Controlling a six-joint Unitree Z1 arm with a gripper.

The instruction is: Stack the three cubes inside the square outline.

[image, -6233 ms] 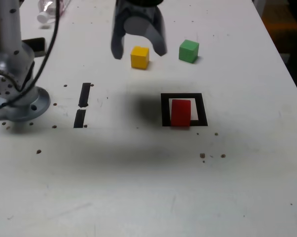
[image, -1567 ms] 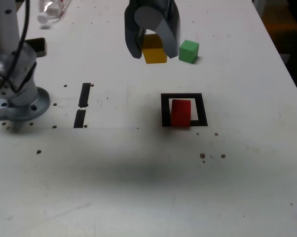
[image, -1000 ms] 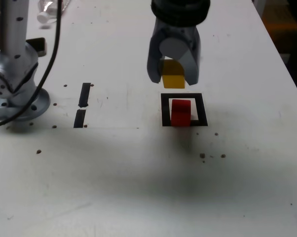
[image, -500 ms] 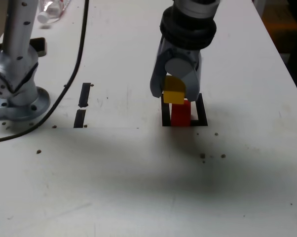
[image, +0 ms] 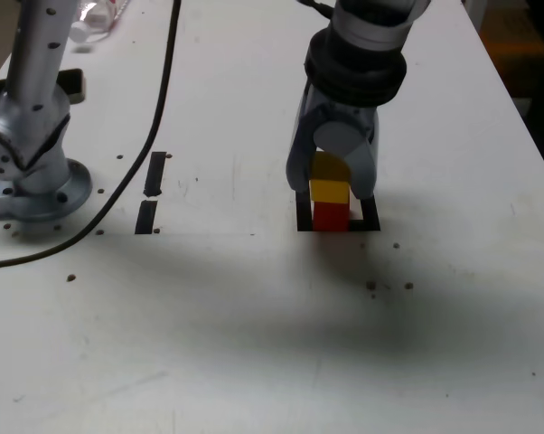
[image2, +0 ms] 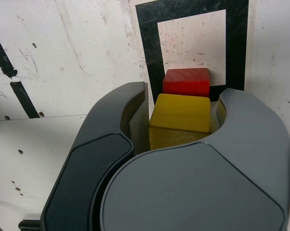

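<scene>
Exterior view: yellow cube point(image: 328, 190) lowered onto red cube point(image: 330, 217).

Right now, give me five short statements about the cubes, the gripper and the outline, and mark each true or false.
1. The gripper is shut on the yellow cube. True.
2. The yellow cube is above the red cube. True.
3. The red cube sits outside the square outline. False: it is inside it.
4. The green cube tops the stack. False: no green cube shows in either view.
5. Two short black tape strips lie toward the exterior view's left of the outline. True.
</scene>
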